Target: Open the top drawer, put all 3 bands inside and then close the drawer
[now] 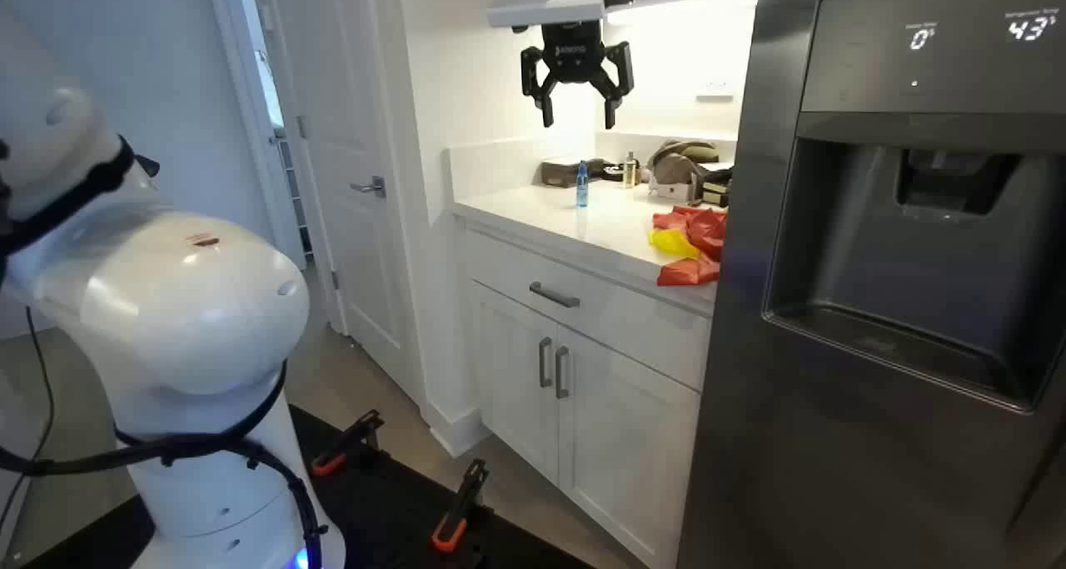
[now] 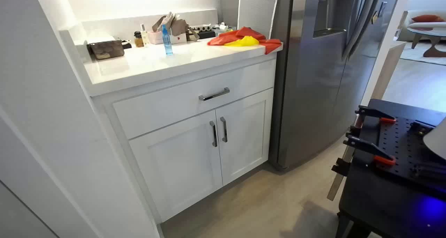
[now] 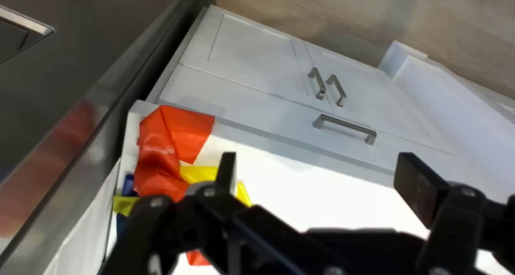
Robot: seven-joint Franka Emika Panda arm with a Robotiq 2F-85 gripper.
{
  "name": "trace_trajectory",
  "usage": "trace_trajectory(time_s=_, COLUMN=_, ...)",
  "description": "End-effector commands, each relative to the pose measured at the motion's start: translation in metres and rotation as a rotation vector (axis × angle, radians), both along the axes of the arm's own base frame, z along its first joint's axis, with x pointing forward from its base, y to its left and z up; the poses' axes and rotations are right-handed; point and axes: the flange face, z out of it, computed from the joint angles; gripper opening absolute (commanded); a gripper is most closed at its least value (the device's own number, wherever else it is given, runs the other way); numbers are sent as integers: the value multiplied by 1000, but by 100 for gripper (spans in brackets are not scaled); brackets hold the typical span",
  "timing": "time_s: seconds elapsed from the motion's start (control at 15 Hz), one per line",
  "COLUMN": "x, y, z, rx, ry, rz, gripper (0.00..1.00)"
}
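gripper (image 1: 579, 121) up high, spread wide and empty, counter (image 1: 537, 207) below it, red bands (image 1: 706, 231) and yellow band (image 1: 673, 242) down to one side, closed top drawer (image 1: 601, 314) lower down

The counter (image 2: 139, 64) is carrying the bands (image 2: 244, 41), heaped in red and yellow (a red end is reaching the front edge). A blue bottle (image 2: 167, 41) is standing apart; farther along, a jar (image 2: 138, 40) and a dark box (image 2: 107, 50) are sitting.
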Motion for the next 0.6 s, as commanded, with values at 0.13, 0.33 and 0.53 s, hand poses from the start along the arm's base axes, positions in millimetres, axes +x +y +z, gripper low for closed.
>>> trace_trajectory(time_s=0.13, x=0, y=0, z=1, rx=0, ry=1, rz=0, gripper=100)
trace_trajectory(time_s=0.33, x=10, y=15, z=0, rx=-36, ry=40, rz=92, gripper=100)
trace_trajectory(time_s=0.53, x=30, y=51, z=-10, rx=-61, ry=90, rz=258, gripper=100)
